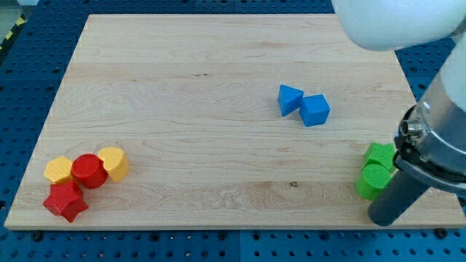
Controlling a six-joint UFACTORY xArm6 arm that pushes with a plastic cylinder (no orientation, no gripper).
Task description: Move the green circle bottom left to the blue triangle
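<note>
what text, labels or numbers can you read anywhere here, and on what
None: no word, number, label or sign can be read in the camera view.
The wooden board is bare wood grain.
The blue triangle, the green circle and the other blocks carry no markings.
My tip, just right of the green circle, is plain dark.

Green star partly hidden behind the arm.

Green circle flat at board's right edge, blue triangle upper centre-right, well apart
</note>
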